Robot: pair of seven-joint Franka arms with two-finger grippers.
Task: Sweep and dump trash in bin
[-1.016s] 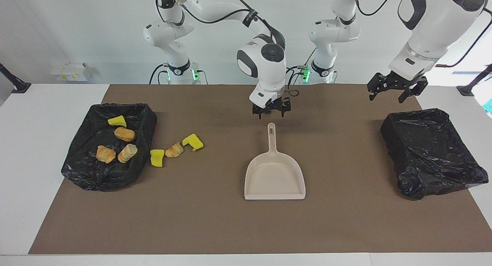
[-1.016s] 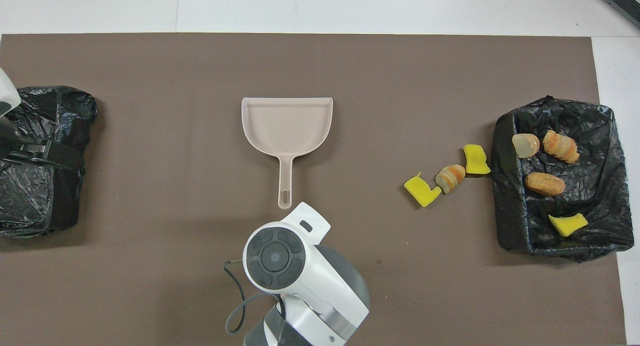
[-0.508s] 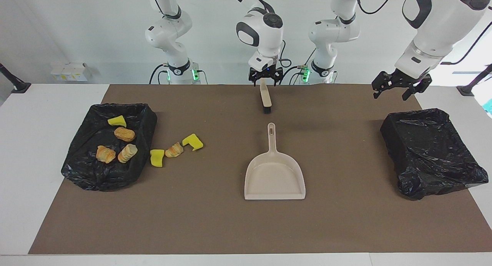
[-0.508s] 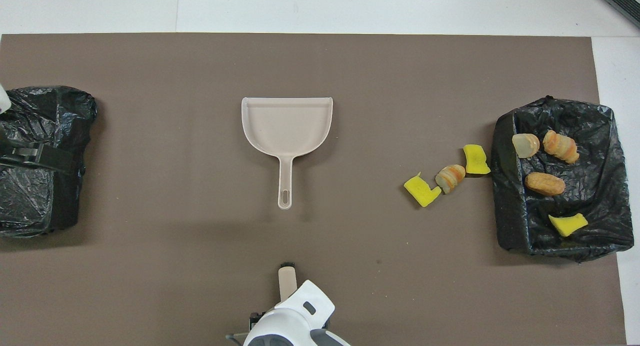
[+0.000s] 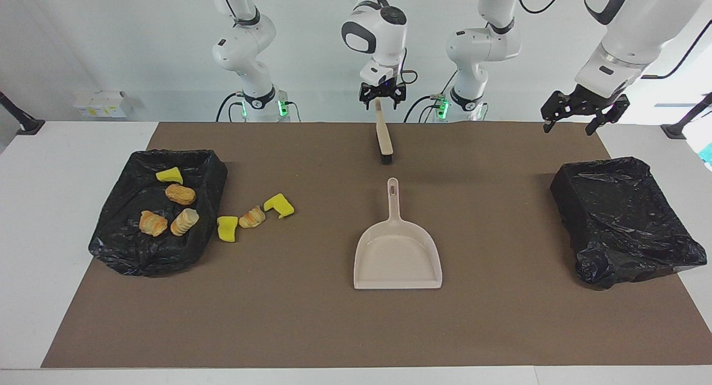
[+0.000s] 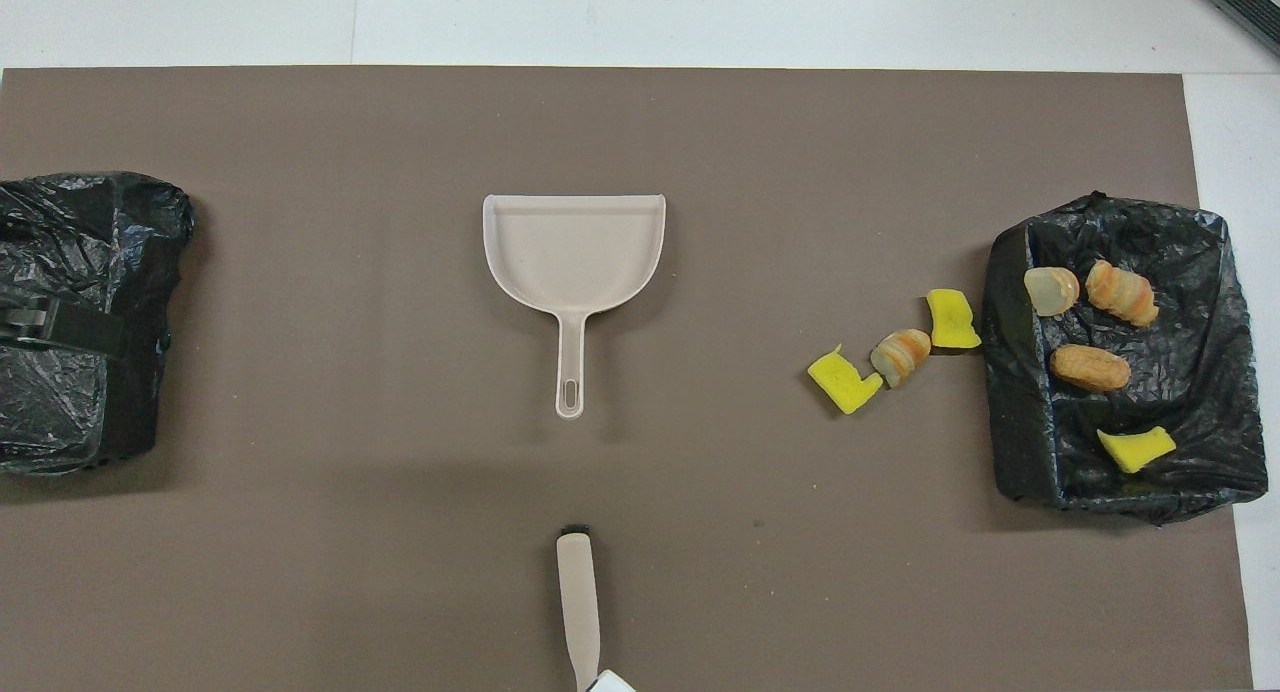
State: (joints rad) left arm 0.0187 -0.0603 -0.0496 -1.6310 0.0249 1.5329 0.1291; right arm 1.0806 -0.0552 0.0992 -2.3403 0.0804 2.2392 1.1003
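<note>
You see a brown mat [image 5: 334, 329] on the white table, and a beige dustpan [image 5: 397, 257] lies flat in the middle of it, with its handle pointing toward the robots. A small brush [image 5: 382, 137] lies on the mat near the edge closest to the robots, in line with the dustpan handle but not touching it. Your right gripper [image 5: 380, 95] hangs just above the top of the brush handle with its jaws apart, and it holds nothing. Your left gripper [image 5: 584, 111] hangs high up near the black-lined bin [image 5: 623, 218] at the left arm's end, jaws apart too. The trash [image 5: 253, 216] sits at the right arm's end of the mat: three pieces lie on the mat right beside the other black-lined bin [image 5: 128, 251], and four more pieces lie inside that bin.
</note>
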